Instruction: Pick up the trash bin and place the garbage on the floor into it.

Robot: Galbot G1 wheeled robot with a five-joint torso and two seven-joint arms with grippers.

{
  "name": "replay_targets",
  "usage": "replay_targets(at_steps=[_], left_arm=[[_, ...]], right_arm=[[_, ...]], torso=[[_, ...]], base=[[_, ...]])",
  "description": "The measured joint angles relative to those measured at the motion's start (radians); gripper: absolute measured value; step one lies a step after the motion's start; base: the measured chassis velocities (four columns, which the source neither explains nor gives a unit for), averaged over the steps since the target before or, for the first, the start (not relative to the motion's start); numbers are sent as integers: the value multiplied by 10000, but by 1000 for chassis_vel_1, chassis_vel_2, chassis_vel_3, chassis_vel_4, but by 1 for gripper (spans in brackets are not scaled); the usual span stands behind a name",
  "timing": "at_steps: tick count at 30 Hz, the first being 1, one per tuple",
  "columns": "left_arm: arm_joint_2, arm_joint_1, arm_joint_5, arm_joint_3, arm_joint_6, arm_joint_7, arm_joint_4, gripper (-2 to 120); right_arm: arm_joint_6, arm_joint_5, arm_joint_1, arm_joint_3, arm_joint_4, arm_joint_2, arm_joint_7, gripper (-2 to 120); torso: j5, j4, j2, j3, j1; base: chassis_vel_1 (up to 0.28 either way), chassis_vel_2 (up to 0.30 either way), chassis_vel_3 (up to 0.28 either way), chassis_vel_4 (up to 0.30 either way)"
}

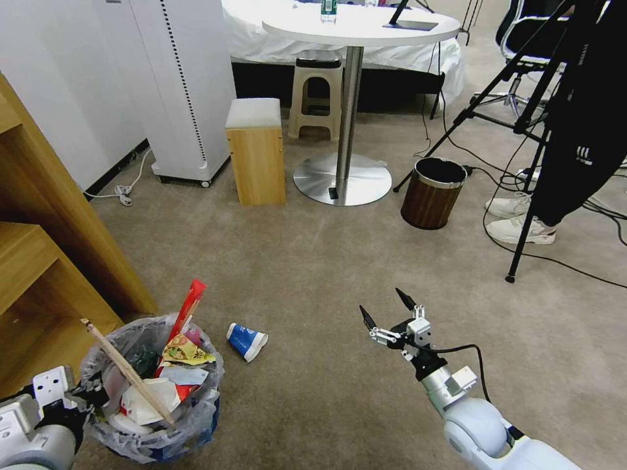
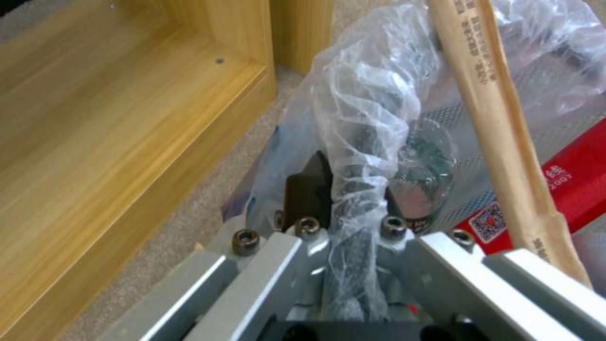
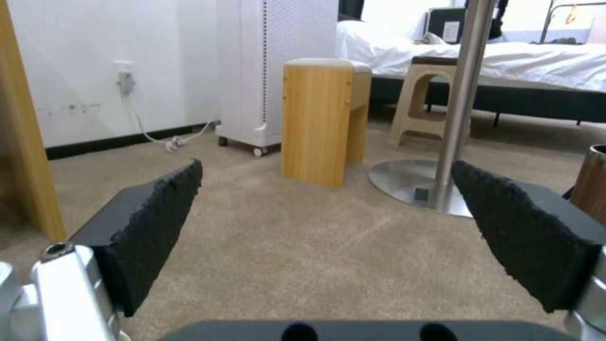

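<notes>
Already at about eight o'clock in the head view, the left gripper (image 1: 91, 397) is clamped on the bag-lined rim of the trash bin (image 1: 153, 391), which is heaped with litter, while a blue-white cup (image 1: 246, 340) lies on the floor (image 1: 313, 261) at seven o'clock and the right gripper (image 1: 386, 312) hangs spread and empty at five. Probably the thin liner could slip or the long wooden stick (image 1: 127, 372) tip out if the bin tilts. Up close, the left wrist view shows plastic bunched between the fingers (image 2: 309, 184); the right wrist view shows bare carpet between its pads (image 3: 158, 227).

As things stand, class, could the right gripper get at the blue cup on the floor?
Probably yes: the right gripper hangs open, and bare floor lies between it and the blue cup beside the bin.
</notes>
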Motion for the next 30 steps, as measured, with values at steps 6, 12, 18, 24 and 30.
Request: replay_targets(at_steps=[6, 12, 18, 24, 30], left_arm=[[6, -33, -34, 6, 0, -1, 41, 1], [15, -59, -101, 18, 1, 0, 46, 1], [38, -59, -164, -13, 2, 0, 51, 1], [33, -54, -164, -13, 5, 19, 49, 1], [27, -50, -159, -13, 8, 23, 37, 1]], right_arm=[[12, 71, 97, -63, -39, -12, -19, 100], [2, 79, 100, -76, -22, -19, -19, 100], [-17, 89, 115, -62, 26, -30, -28, 100], [-49, 108, 90, -41, 73, -40, -28, 100], [-49, 84, 6, -7, 74, -23, -30, 100]], torso=[[0, 0, 0, 0, 0], [0, 0, 1, 0, 0], [0, 0, 0, 0, 0], [0, 0, 0, 0, 0], [0, 1, 0, 0, 0]], base=[[0, 0, 0, 0], [0, 0, 0, 0], [0, 0, 0, 0], [0, 0, 0, 0], [0, 0, 0, 0]])
